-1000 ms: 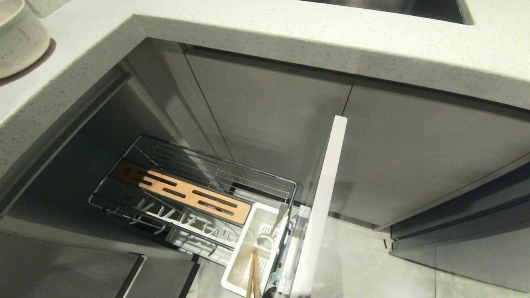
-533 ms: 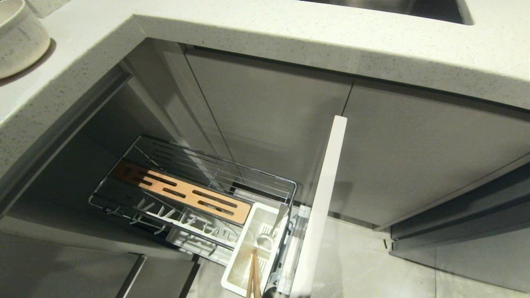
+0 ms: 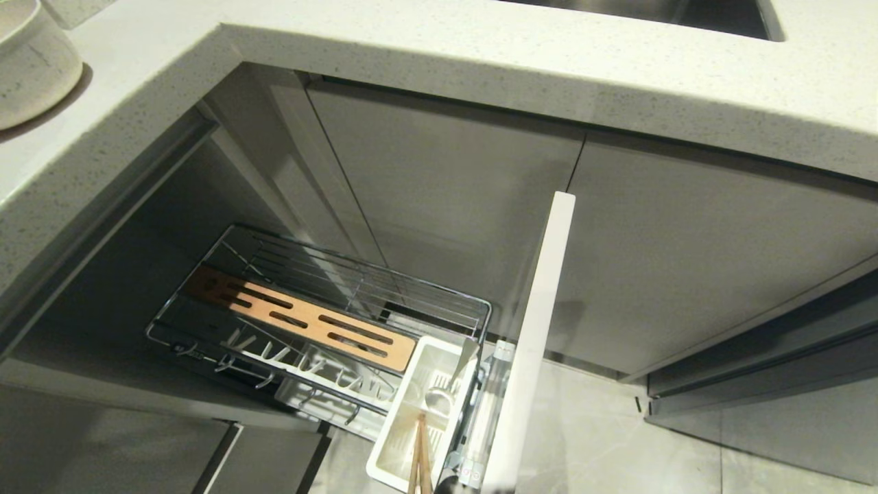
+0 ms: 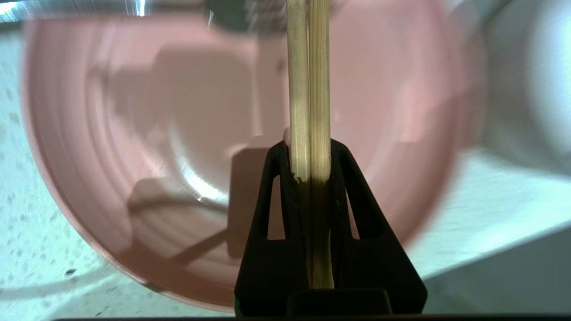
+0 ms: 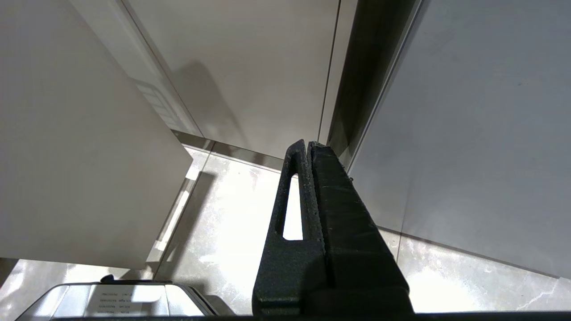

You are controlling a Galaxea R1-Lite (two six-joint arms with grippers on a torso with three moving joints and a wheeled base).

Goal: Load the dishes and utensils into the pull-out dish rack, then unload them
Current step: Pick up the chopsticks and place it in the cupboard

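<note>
In the left wrist view my left gripper [image 4: 308, 145] is shut on a pair of light wooden chopsticks [image 4: 308, 80], which run straight out past its fingertips. Below them a pale-pink plate [image 4: 134, 133] lies on the speckled counter [image 4: 26, 232]. The head view shows the pull-out dish rack [image 3: 473, 305] drawn out below the counter, with its wooden strip [image 3: 302, 319] and white caddy [image 3: 394, 439]. Two wooden sticks [image 3: 418, 456] and a silver utensil [image 3: 439, 396] stand in the caddy. An off-white bowl [image 3: 27, 62] sits on the counter at the far left. My right gripper [image 5: 309, 145] hangs shut and empty above the floor.
The pale drawer front [image 3: 535, 343] stands edge-on to the right of the rack. The counter edge [image 3: 480, 75] overhangs the cabinet, with the steel sink [image 3: 651, 10] at the top. Grey cabinet doors close the back. A blurred white shape [image 4: 535, 89] lies beside the plate.
</note>
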